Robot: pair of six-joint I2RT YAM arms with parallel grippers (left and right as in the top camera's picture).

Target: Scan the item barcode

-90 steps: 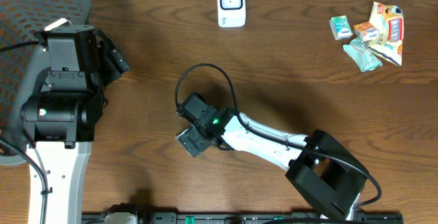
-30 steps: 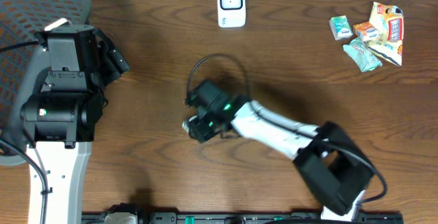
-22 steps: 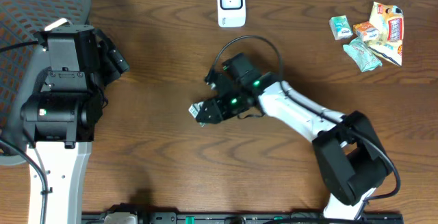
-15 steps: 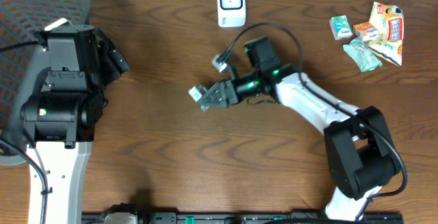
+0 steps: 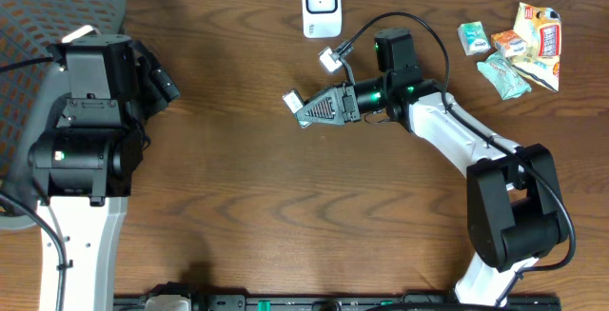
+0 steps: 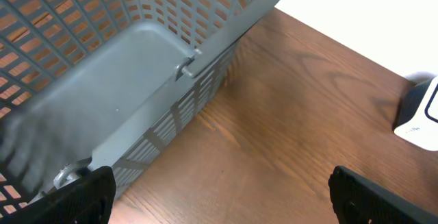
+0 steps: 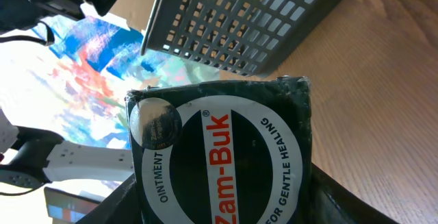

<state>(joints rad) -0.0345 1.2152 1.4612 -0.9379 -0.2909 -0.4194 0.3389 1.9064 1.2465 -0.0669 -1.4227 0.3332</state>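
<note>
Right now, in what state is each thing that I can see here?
Zam-Buk box, gripped, its label in plain view.
right gripper, shut on the Zam-Buk box.
left gripper, open, empty.
scanner, upright at the far edge, untouched.
snack packets, heaped at the far right, untouched.
basket, standing at the left side.

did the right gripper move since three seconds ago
Yes. The right gripper, holding the Zam-Buk box, moved up the overhead view toward the white scanner.

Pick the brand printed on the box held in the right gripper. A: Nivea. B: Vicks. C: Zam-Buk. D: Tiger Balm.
C: the right wrist view shows Zam-Buk in red letters on the dark box clamped in the right gripper.
</note>
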